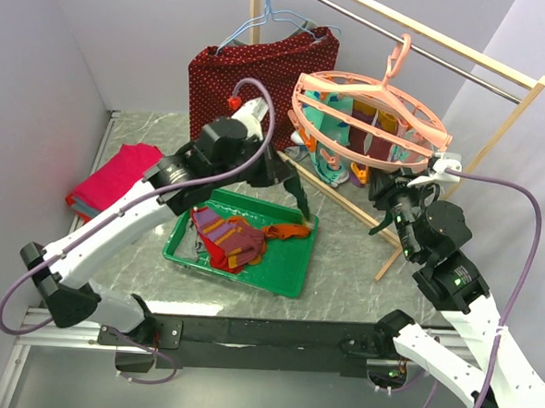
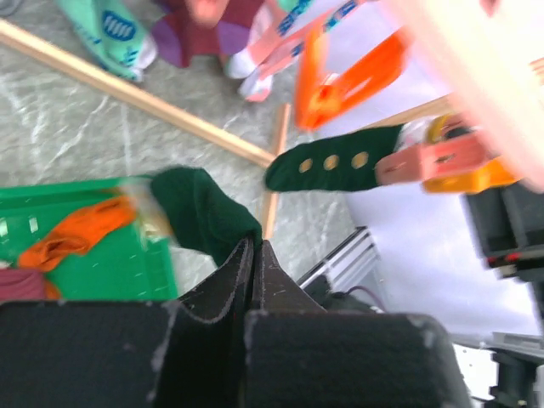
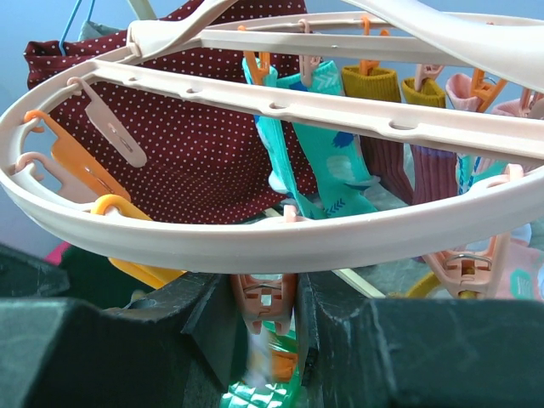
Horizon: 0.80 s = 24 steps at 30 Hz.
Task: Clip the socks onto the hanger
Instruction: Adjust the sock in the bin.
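My left gripper (image 1: 289,172) (image 2: 252,243) is shut on a dark green sock (image 2: 204,212) at the far right corner of the green tray (image 1: 186,251). A purple-orange striped sock (image 1: 229,240) and an orange sock (image 1: 285,231) (image 2: 76,234) lie in the tray. The salmon-pink hanger (image 1: 370,117) (image 3: 255,240) hangs from the rail by its hook. A matching dark green sock with yellow dots (image 2: 331,163) is clipped to one of its pegs. My right gripper (image 1: 391,188) (image 3: 265,293) sits under the ring, shut on a pink clip peg (image 3: 265,308).
Several teal, mustard and maroon socks (image 3: 331,153) hang from the hanger's far pegs. A dark-red dotted cloth (image 1: 262,74) hangs on a blue wire hanger from the wooden rack (image 1: 502,75). A folded pink-red cloth stack (image 1: 117,176) lies at the left. The rack's floor bars (image 2: 127,93) run behind the tray.
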Each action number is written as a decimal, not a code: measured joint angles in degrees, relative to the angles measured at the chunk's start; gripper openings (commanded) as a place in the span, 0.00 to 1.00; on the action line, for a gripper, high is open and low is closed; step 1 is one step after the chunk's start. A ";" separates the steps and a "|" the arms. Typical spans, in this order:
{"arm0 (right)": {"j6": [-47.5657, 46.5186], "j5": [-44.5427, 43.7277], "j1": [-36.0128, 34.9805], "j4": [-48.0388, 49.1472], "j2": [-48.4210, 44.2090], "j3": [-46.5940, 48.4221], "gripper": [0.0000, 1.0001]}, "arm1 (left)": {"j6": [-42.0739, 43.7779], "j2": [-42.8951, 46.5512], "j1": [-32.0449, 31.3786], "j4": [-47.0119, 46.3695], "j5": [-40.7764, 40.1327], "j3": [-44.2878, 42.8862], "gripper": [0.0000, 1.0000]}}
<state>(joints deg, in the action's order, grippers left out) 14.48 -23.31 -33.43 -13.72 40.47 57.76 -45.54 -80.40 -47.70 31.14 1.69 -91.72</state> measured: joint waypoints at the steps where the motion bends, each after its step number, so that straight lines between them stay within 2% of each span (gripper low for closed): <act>1: 0.02 0.02 0.00 0.00 0.00 0.00 0.00 | 0.35 0.85 0.17 -0.15 -0.04 1.29 0.03; 7: 0.00 0.11 0.00 0.00 0.00 0.02 0.00 | 0.92 5.99 4.20 -0.09 -4.20 16.22 0.07; 8: 0.00 0.15 0.00 0.00 0.00 0.02 0.00 | 0.92 6.01 5.07 -0.13 -5.09 18.62 0.10; 11: -0.02 0.39 0.00 0.00 0.00 0.04 0.00 | 0.90 4.98 8.66 1.31 -9.07 27.43 0.12; 15: -0.02 0.59 0.02 0.00 0.00 0.04 0.00 | 0.92 1.79 11.74 5.42 -16.06 34.27 0.16; 16: -0.02 0.68 0.07 0.00 0.02 0.04 0.00 | 0.90 1.25 12.13 6.62 -17.97 34.91 0.21; 17: 0.00 0.72 0.07 0.00 0.07 0.04 0.00 | 0.92 0.85 12.41 7.82 -20.11 35.21 0.47; 18: -0.02 0.83 0.07 0.00 0.13 0.04 0.00 | 1.01 0.63 12.57 8.57 -21.86 35.23 0.59; 19: 0.00 0.96 0.07 0.02 0.17 0.02 0.00 | 1.51 0.63 12.70 8.96 -23.56 35.23 0.66; 20: 0.00 1.16 0.09 0.00 0.28 0.04 0.00 | 1.66 0.63 12.79 9.25 -25.20 35.15 0.77; 24: 0.00 1.86 0.09 0.00 0.55 0.04 0.00 | 3.37 -0.02 12.33 10.32 -28.24 33.31 0.85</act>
<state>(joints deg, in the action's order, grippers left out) 14.48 -21.45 -33.34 -13.72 41.01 57.80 -42.17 -80.42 -35.38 41.45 -26.55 -58.41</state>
